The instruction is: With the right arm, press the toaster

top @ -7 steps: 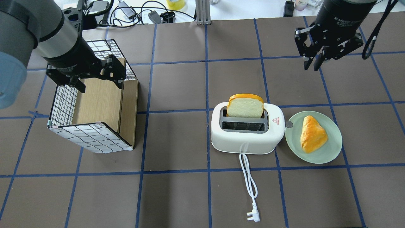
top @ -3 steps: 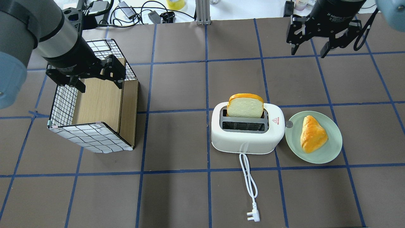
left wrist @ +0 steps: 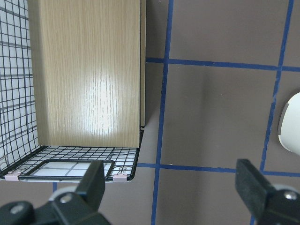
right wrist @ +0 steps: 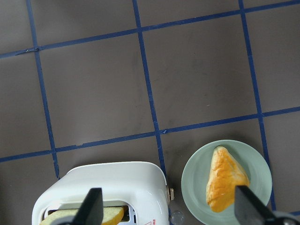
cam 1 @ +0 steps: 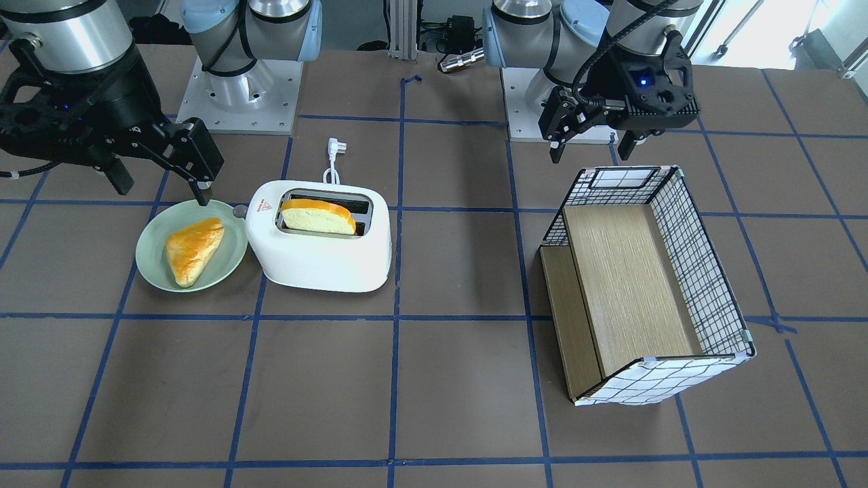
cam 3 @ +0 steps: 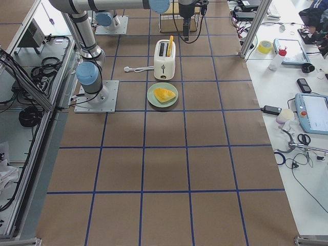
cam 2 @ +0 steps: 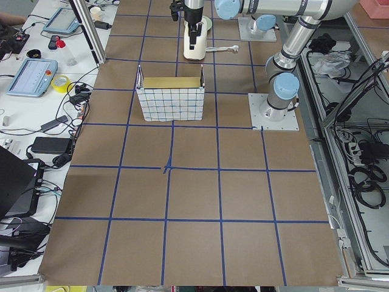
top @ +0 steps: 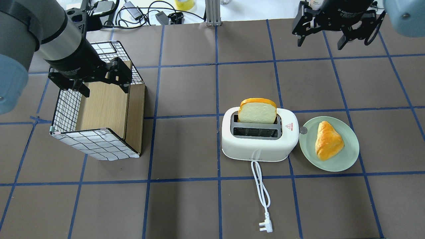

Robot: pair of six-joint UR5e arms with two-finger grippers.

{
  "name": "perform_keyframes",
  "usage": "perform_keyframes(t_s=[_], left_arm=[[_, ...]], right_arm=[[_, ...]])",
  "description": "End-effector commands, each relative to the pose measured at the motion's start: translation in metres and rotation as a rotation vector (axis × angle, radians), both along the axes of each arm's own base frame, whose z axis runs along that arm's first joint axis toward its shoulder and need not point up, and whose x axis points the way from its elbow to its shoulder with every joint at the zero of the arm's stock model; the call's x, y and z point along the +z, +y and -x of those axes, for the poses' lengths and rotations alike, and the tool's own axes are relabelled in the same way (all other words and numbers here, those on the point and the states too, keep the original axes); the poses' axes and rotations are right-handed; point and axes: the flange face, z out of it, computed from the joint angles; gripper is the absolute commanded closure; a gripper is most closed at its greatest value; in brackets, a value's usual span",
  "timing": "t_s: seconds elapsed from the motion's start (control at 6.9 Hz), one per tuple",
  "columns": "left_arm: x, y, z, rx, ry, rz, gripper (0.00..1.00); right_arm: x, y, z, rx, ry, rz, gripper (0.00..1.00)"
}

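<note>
Right end effector (top: 320,43) raised with its black jaws spread wide and empty, clear of the white rounded two-slot plastic toaster (top: 259,147).
I see the toaster standing on the brown, blue-taped surface (top: 186,205), a slice of bread (top: 257,113) upright in one slot, its small grey lever knob (top: 303,130) just beside a pale green round plate (top: 348,161) carrying a golden triangular pastry (top: 328,141). Its white cord (top: 261,191) trails toward the robot's side. My left end effector (top: 105,90), also spread wide and holding nothing, hovers over the wire-grid basket with a wooden panel (top: 96,144).
</note>
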Motion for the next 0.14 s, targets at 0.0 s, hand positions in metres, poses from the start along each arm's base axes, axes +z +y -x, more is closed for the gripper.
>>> perform_keyframes(t_s=[0.0], left_arm=[[0.0,0.0,0.0,0.0,0.0,0.0,0.0]], right_arm=[[-0.0033,-0.0001,-0.0012,0.006,0.002,0.001,0.0]])
